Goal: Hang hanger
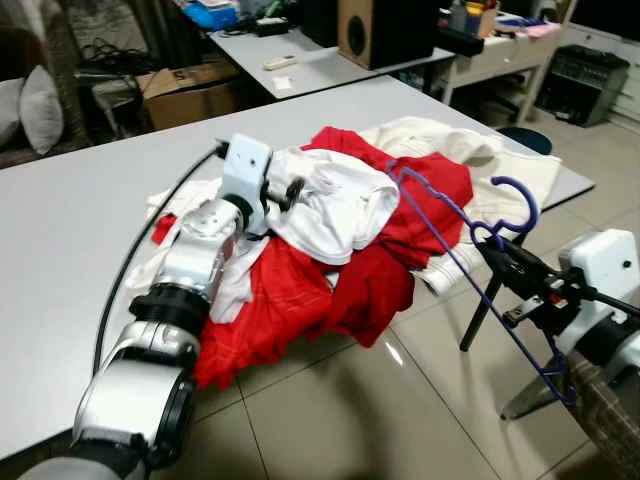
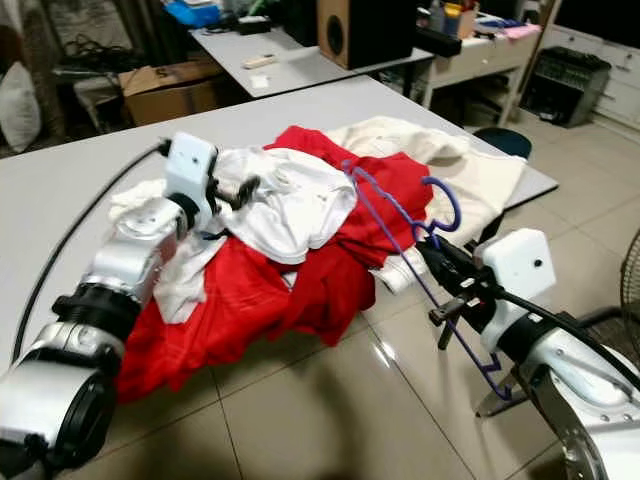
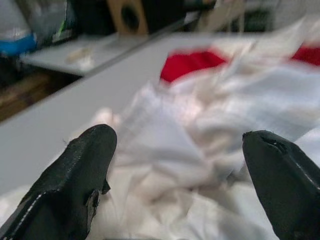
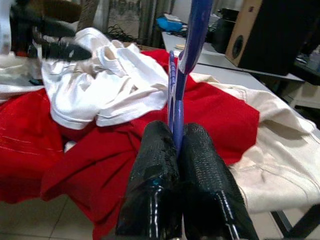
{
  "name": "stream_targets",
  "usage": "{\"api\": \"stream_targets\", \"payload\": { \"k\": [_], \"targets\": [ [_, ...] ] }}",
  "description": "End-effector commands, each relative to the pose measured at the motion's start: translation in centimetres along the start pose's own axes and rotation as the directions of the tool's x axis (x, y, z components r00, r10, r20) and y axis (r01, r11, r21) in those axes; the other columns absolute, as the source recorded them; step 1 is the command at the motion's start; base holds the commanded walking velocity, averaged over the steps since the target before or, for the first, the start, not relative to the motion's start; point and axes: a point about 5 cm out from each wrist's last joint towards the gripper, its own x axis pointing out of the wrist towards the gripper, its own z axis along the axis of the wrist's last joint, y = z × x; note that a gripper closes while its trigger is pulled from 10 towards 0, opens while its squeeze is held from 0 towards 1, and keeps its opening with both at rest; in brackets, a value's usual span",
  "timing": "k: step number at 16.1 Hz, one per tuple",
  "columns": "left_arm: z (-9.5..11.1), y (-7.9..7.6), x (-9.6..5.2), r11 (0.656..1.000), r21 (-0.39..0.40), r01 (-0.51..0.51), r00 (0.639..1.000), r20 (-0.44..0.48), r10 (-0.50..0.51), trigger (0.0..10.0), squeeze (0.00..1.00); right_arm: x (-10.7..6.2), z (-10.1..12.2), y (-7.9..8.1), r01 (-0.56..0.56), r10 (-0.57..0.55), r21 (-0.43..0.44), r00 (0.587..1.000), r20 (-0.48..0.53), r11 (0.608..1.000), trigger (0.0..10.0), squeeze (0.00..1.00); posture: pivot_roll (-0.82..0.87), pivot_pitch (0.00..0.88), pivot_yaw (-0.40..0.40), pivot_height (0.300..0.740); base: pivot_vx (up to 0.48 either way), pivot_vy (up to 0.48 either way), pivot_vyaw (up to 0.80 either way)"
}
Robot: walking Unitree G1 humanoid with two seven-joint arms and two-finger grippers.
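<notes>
A blue wire hanger (image 1: 533,208) is held off the table's front right corner, hook upward, its far end reaching over the clothes. My right gripper (image 1: 487,247) is shut on its neck; in the right wrist view the two fingers (image 4: 155,165) press together around the blue wire (image 4: 192,30). My left gripper (image 1: 285,190) moves open just above a white shirt (image 1: 340,205) on top of the pile, with nothing between its fingers (image 3: 85,165). Under the shirt lie red garments (image 1: 280,310) that hang over the table's edge and a cream garment (image 1: 440,140).
The grey table (image 1: 80,230) carries the pile; tiled floor (image 1: 350,420) lies in front. Behind stand a second table with a wooden speaker (image 1: 375,30), a cardboard box (image 1: 185,90) and a dark stool (image 1: 525,140). A fan grille (image 2: 630,290) is at the right.
</notes>
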Motion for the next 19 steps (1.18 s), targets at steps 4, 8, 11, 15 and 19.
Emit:
{"api": "stream_targets", "payload": {
  "k": [4,8,11,15,19],
  "targets": [
    [0.5,1.2,0.5,0.996,-0.027,-0.088,0.996,0.003,0.088,0.0,0.00,-0.5,0.7,0.1,-0.008,0.008,-0.018,1.000,0.027,1.000,10.0,0.00,-0.17,0.000,0.105,0.740,0.000,0.000,0.00],
    [0.6,1.2,0.7,0.996,-0.053,-0.070,0.997,0.010,0.070,0.0,0.00,-0.3,0.7,0.2,-0.021,0.022,-0.020,0.999,0.032,1.000,10.0,0.00,-0.16,0.000,0.097,0.740,0.000,0.000,0.00],
    [0.0,1.2,0.7,0.996,-0.061,-0.062,0.998,0.000,0.062,0.0,0.00,-0.2,0.7,0.4,-0.032,0.033,-0.023,0.999,0.032,0.999,10.0,0.00,-0.16,0.000,0.099,0.740,0.000,0.000,0.00],
    [-0.9,0.3,0.9,0.994,-0.086,-0.067,0.997,-0.035,0.064,0.0,0.00,-0.1,0.7,0.6,-0.037,0.038,-0.026,0.999,0.036,0.999,10.0,0.00,-0.17,0.000,0.106,0.740,0.000,0.000,0.00],
    [-1.1,0.0,1.1,0.992,-0.096,-0.082,0.996,-0.054,0.077,0.0,0.00,-0.2,0.7,0.7,-0.036,0.037,-0.029,0.999,0.039,0.999,10.0,0.00,-0.18,0.000,0.114,0.740,0.000,0.000,0.00]
  ]
}}
